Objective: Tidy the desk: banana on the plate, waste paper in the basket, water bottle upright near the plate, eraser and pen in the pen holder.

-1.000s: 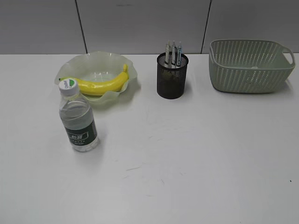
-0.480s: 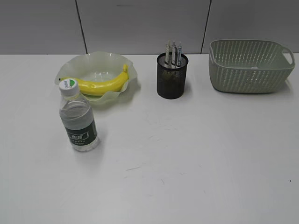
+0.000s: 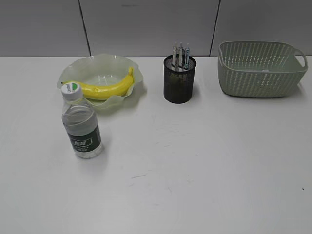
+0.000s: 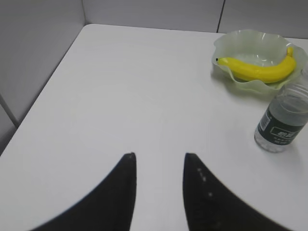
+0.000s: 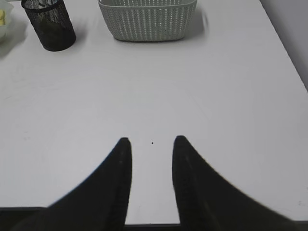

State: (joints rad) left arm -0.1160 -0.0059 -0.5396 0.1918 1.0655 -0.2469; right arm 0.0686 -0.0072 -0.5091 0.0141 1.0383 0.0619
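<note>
**Desk in order, both grippers parked apart and empty**

The wide white desk (image 3: pixel 204 170) is seen from the front. At the back left, the single yellow banana (image 3: pixel 106 88) is laid inside the pale green translucent plate with the wavy rim (image 3: pixel 73 73). Just in front of the plate, the clear plastic water bottle with the dark green label and white cap (image 3: pixel 81 123) is stood upright. At the back centre, the black metal mesh pen holder (image 3: pixel 179 80) is set, and several pens (image 3: pixel 181 56) are held upright in it. At the back right, the sage-green perforated plastic basket (image 3: pixel 261 70) is placed; its contents cannot be made out.

The left gripper (image 4: pixel 158 161) is held high over bare tabletop, well left of the bottle, its black fingers (image 4: pixel 126 180) parted with nothing between them. The right gripper (image 5: pixel 151 144) is likewise hung over bare desk near the front edge, fingers (image 5: pixel 185 166) spread and empty.
</note>
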